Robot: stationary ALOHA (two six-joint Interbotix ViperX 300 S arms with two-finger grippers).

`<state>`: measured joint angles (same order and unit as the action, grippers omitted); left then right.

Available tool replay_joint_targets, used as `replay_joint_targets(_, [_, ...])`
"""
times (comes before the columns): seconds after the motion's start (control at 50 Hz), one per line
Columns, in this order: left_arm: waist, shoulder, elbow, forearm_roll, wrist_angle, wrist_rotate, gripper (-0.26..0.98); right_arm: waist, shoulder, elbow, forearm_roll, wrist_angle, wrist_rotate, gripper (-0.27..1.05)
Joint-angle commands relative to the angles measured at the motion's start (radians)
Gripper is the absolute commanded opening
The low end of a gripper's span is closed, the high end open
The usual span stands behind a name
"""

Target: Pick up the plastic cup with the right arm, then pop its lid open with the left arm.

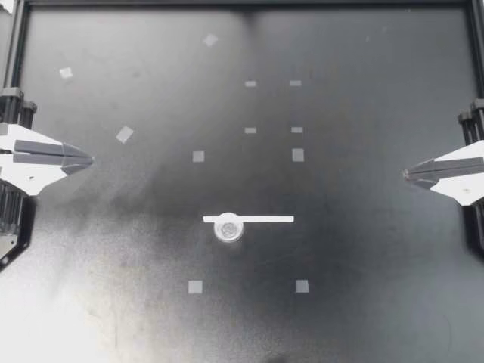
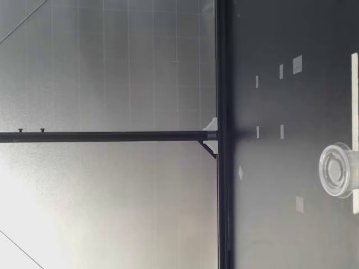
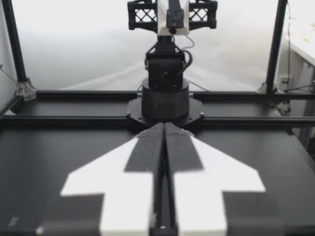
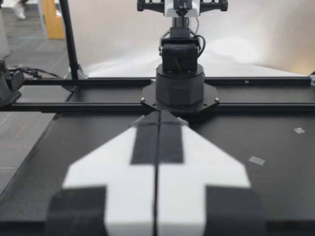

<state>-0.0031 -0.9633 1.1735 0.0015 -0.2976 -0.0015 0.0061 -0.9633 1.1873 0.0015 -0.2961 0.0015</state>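
A small clear round cup (image 1: 228,228) sits on the black table, touching the near side of a white tape strip (image 1: 248,219). The low view shows the same cup (image 2: 335,170) lying beside the strip (image 2: 354,95). My left gripper (image 1: 89,159) rests shut and empty at the table's left edge, far from the cup. My right gripper (image 1: 406,174) rests shut and empty at the right edge. In the left wrist view the left gripper (image 3: 164,126) points across the table at the other arm's base (image 3: 165,93). In the right wrist view the right gripper (image 4: 158,115) likewise faces the opposite base (image 4: 179,83).
Small pale tape squares (image 1: 198,156) dot the black table (image 1: 363,249), among them one (image 1: 195,286) near the front and one (image 1: 302,286) beside it. A black frame rail (image 1: 242,4) borders the far edge.
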Motion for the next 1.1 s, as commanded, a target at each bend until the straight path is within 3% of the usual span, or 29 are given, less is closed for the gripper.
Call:
replay_joint_targets(0.0, [-0.009,0.021,0.063,-0.012,-0.012,-0.009,0.03,0.002,0.008,0.000,0.000,-0.002,0.002,0.08])
replay_joint_targets(0.1, [-0.009,0.034,0.123,-0.080,-0.057,-0.048,-0.08,0.002,0.014,0.064,0.000,-0.006,0.002,-0.09])
replay_joint_targets(0.22, [-0.009,0.061,0.140,-0.123,-0.091,-0.081,-0.09,0.002,0.028,0.089,0.000,-0.025,-0.003,-0.11])
replay_joint_targets(0.42, [-0.009,0.212,-0.074,-0.086,0.026,-0.035,-0.09,0.002,0.179,0.021,0.000,-0.124,0.002,-0.08])
replay_joint_targets(0.56, [-0.009,0.371,-0.144,-0.083,0.046,-0.015,-0.09,0.018,0.390,0.006,0.000,-0.216,0.038,0.09])
replay_joint_targets(0.72, [-0.032,0.545,-0.103,-0.083,-0.146,-0.032,-0.09,0.031,0.669,-0.011,0.000,-0.480,0.143,0.51])
replay_joint_targets(0.82, [-0.066,0.637,-0.083,-0.083,-0.278,-0.035,-0.09,0.031,0.827,-0.043,0.000,-0.588,0.193,0.70])
replay_joint_targets(1.08, [-0.087,0.874,-0.109,-0.083,-0.385,-0.031,-0.09,0.031,1.132,-0.204,0.000,-0.626,0.218,0.67])
